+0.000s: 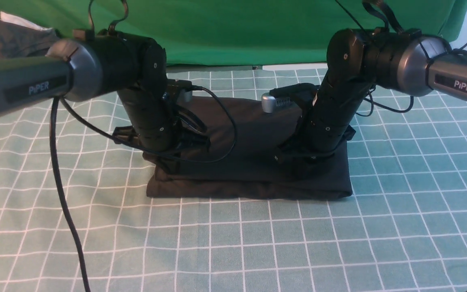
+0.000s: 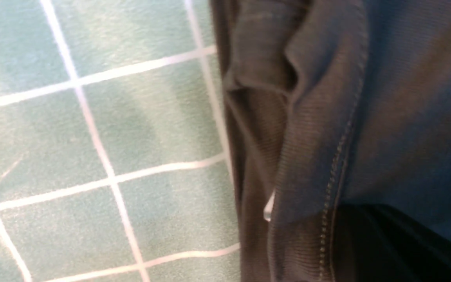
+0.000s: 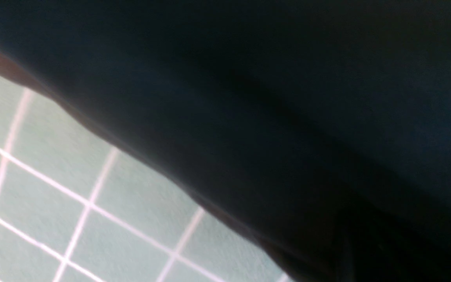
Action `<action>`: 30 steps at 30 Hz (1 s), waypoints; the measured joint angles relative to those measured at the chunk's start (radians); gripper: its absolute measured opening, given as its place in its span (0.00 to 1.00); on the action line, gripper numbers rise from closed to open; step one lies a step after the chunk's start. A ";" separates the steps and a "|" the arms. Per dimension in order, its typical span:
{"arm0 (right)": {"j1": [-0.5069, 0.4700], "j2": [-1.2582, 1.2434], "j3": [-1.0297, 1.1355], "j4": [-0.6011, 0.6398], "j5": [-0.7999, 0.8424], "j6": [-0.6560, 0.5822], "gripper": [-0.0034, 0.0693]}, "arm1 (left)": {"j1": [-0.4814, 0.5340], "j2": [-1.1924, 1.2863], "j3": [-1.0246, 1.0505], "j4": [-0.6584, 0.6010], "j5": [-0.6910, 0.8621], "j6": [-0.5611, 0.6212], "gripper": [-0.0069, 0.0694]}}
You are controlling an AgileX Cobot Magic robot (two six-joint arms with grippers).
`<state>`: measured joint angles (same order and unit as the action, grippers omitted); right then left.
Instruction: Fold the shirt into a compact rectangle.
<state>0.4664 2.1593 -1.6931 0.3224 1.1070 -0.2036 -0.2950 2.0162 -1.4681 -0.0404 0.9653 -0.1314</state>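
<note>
Jaws of the left gripper [image 1: 168, 159] and right gripper [image 1: 304, 162] are lost against the black shirt [image 1: 249, 178], so I cannot tell their width. The left arm [image 1: 148, 113] and right arm [image 1: 330, 117] bend steeply down onto the folded shirt's 9 and 3 o'clock ends, mid-mat [image 1: 233, 243]. A green cloth [image 1: 258, 28] hangs at 12 o'clock.

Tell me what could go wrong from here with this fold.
1. The loose cable from the left arm loops low over the shirt. When the arm lifts away, the cable could snag and drag the top layer.
2. The left wrist view shows bunched, uneven layers at the shirt's edge, so the rectangle may end up lopsided.
</note>
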 joint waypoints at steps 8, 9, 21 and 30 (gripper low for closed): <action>0.002 -0.099 0.000 -0.041 0.069 0.016 0.08 | 0.011 -0.058 0.005 -0.012 0.003 -0.004 0.11; 0.002 -0.109 0.000 -0.038 0.065 0.018 0.08 | 0.013 -0.068 0.005 -0.012 0.003 -0.004 0.11; 0.050 -0.039 0.000 -0.011 0.064 0.026 0.08 | 0.015 -0.099 0.077 -0.114 -0.066 0.019 0.11; 0.051 -0.052 0.000 -0.101 0.100 0.073 0.08 | 0.036 -0.104 0.156 -0.068 -0.079 0.003 0.11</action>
<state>0.5179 2.1074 -1.6931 0.2216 1.2067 -0.1310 -0.2587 1.9121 -1.3120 -0.1082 0.8858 -0.1284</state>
